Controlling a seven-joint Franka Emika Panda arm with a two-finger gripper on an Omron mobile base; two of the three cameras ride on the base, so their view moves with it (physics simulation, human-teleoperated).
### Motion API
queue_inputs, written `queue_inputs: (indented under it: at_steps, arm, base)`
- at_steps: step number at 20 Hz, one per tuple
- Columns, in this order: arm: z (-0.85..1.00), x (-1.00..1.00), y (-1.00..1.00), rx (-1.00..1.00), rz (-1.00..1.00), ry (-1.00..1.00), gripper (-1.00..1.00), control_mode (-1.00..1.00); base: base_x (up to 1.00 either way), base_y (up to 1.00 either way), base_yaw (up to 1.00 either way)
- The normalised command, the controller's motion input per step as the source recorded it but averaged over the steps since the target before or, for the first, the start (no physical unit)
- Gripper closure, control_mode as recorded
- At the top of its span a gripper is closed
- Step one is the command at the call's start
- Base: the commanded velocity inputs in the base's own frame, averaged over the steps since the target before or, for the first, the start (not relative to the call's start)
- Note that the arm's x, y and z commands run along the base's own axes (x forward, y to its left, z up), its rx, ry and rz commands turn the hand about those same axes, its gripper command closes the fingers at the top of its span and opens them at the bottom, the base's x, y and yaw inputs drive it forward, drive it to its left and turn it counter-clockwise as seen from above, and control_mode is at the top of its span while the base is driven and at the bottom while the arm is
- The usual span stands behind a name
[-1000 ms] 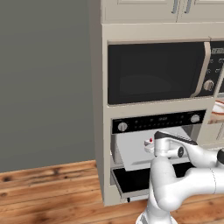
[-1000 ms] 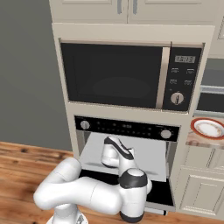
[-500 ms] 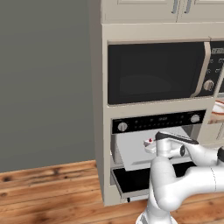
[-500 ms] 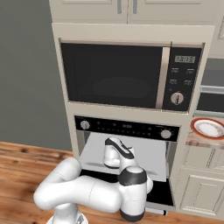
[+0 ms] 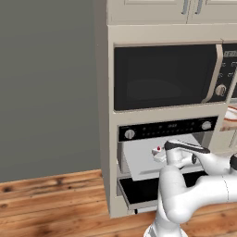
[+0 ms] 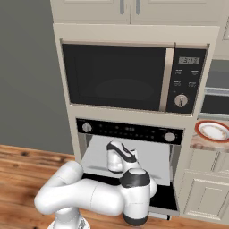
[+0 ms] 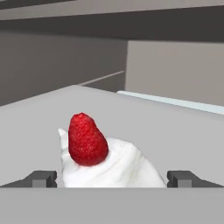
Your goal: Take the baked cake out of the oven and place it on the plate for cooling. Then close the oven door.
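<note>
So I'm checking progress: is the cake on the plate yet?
No, the cake sits on the oven tray, between the open hand's fingertips.

Grey wall (image 5: 46,83), wood plank floor (image 5: 51,199), cream cabinetry (image 6: 134,33), black microwave (image 6: 116,76) built in.

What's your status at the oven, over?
Gripper open, fingertips either side of the cake. Cake not yet gripped, on the oven tray. Oven door down. Nothing in the way.
</note>
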Motion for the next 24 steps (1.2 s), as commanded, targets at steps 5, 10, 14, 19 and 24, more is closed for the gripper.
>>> queue_inputs:
  at_steps: [5, 10, 14, 19, 24]
  arm:
    - [0.00, 0.00, 0.00, 0.00, 0.03, 0.00, -1.00, -1.00]
    - [0.00, 0.01, 0.00, 0.00, 0.03, 0.00, -1.00, -1.00]
    - [0.00, 0.00, 0.00, 0.00, 0.03, 0.00, 1.00, -1.00]
    - [0.00, 0.00, 0.00, 0.00, 0.00, 0.00, 1.00, -1.00]
    - [0.00, -0.14, 0.00, 0.00, 0.00, 0.00, 1.00, -1.00]
  base:
    - [0.00, 0.00, 0.00]
    - [0.00, 0.00, 0.00]
    - [0.00, 0.00, 0.00]
    - [0.00, 0.00, 0.00]
    - [0.00, 0.00, 0.00]
